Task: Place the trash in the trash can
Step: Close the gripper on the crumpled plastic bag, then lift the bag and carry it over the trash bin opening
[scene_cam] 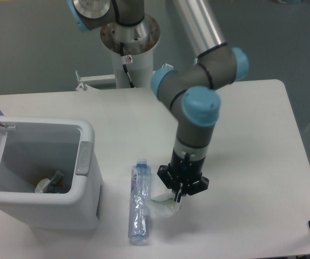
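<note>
Gripper (179, 193) at the wrapper (164, 205)
Fingers pinch the wrapper's edge; bottle (139, 200) lies just beside it on the tabletop (252, 162); trash can (63, 178) open.

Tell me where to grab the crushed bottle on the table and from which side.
Grip the crushed bottle at mid-body, from straight above, end effector fingers closing across its narrow width. It lies flat, cap pointing away from the camera, with table free on its left long side.

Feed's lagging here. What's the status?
Hand shut on wrapper. Bottle lying beside it. Bin open, path clear.
</note>
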You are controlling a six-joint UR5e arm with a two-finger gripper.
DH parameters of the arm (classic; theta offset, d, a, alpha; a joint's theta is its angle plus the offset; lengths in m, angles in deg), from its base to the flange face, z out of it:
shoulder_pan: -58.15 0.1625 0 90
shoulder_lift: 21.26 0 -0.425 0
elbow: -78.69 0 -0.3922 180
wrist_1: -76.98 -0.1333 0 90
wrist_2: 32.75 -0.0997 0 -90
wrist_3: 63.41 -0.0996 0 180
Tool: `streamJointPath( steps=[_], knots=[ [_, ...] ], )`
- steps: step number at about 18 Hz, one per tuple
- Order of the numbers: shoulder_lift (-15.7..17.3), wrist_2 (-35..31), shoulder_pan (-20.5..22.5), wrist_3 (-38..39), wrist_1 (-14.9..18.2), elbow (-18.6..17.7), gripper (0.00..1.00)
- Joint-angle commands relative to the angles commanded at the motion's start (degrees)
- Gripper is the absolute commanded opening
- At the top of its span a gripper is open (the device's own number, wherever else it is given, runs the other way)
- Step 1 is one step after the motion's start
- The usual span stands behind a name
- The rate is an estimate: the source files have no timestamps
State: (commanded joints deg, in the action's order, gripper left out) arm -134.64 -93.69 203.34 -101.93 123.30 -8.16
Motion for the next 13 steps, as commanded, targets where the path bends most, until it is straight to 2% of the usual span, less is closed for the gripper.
streamJointPath(
  steps=[5, 9, 11, 13],
  knots=[
    [3.6, 6.3, -1.0, 10.4, -0.1, 5.5, 0.0],
    [9.3, 12.6, -2.6, 13.4, -0.1, 5.5, 0.0],
    [11.1, 15.0, -3.5, 14.7, -0.1, 5.4, 0.0],
    [12.0, 15.5, -6.3, 15.2, -0.1, 4.9, 0.0]
  ],
)
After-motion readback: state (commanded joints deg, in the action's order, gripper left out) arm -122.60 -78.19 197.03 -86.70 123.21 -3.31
